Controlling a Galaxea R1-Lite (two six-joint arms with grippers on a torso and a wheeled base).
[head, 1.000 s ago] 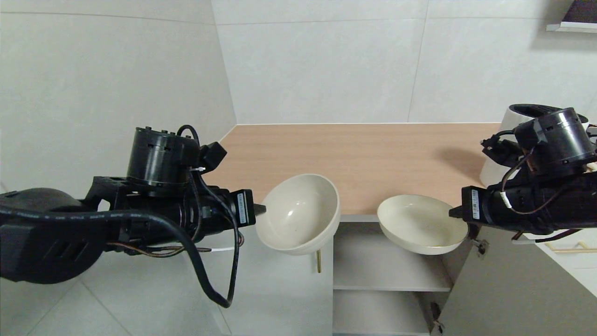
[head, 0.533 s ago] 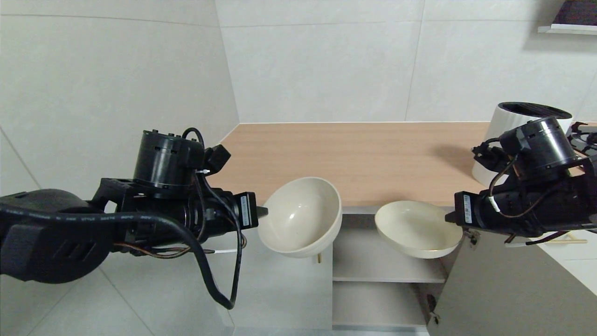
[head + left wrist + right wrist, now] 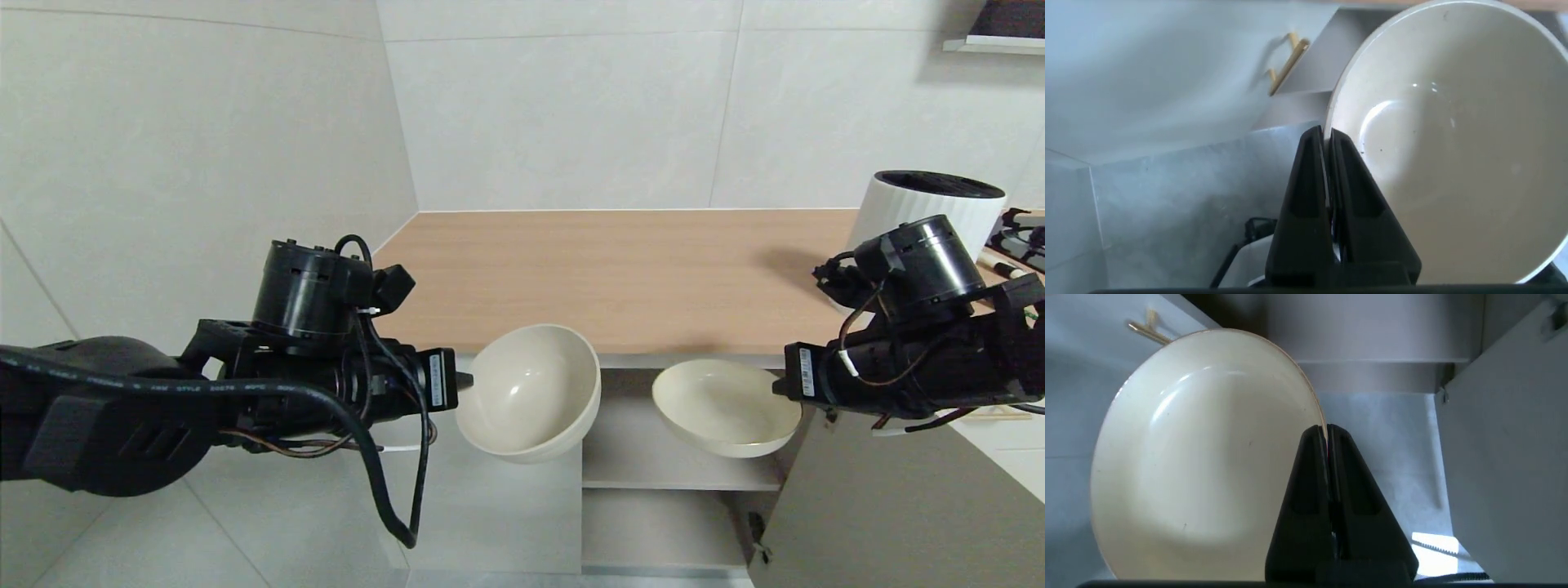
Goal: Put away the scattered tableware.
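Two pieces of tableware hang before the open cabinet (image 3: 645, 461), neither yet shelved, so by the look of it all the storing is left to do. The deep bowl (image 3: 531, 392) juts out ahead of the left fingers (image 3: 1313, 167), pinched together on its rim. The shallower bowl (image 3: 722, 404) likewise extends from the right fingers (image 3: 1313, 461), clamped on its edge.

Even, bright light is cast; a glint is seen in the deep bowl (image 3: 529, 397), a soft shadow on the far-right countertop (image 3: 620, 269).
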